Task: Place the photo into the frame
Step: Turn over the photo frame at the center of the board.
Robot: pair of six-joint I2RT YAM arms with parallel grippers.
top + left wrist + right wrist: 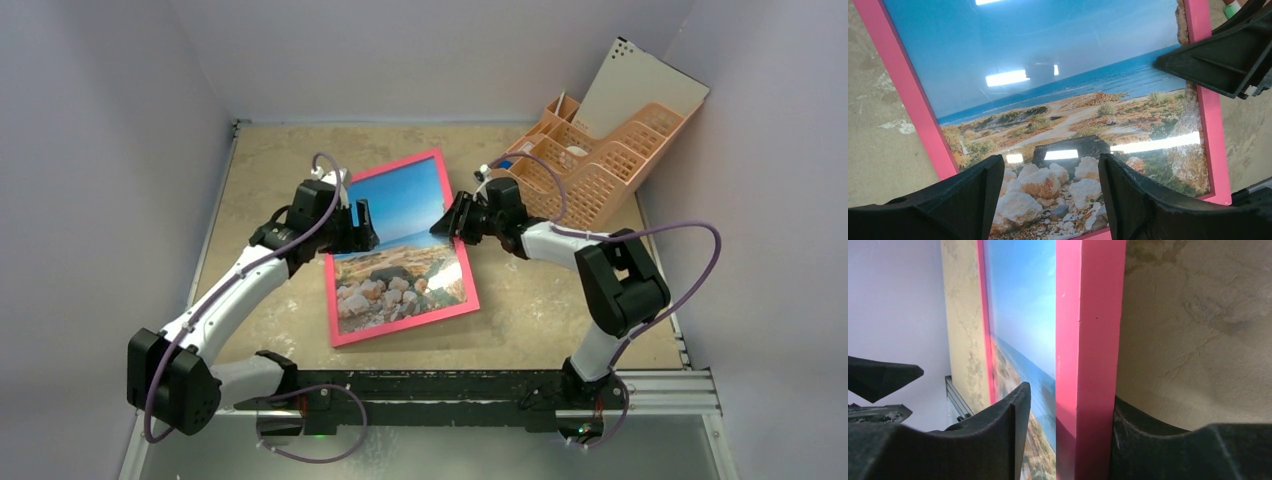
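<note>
The pink frame (pixel 400 328) is front up but tilted, its right side raised off the table, with the photo (pixel 400 250) of sky, sea and rocks showing inside it. My left gripper (pixel 365 228) is open at the frame's left edge; in the left wrist view its jaws (pixel 1050 200) hover apart over the photo's (pixel 1048 75) rocky part, inside the pink rail (pixel 913 100). My right gripper (pixel 445 222) is at the frame's right edge. In the right wrist view it (pixel 1068 435) is open astride the pink rail (pixel 1090 340), one finger against the rail's outer side, the other over the photo (pixel 1023 305) with a gap.
A peach plastic organiser (pixel 600 160) stands at the back right, close behind the right arm, with a pale board (pixel 640 95) leaning behind it. Grey walls close in the table on three sides. A metal rail (pixel 680 385) runs along the near edge.
</note>
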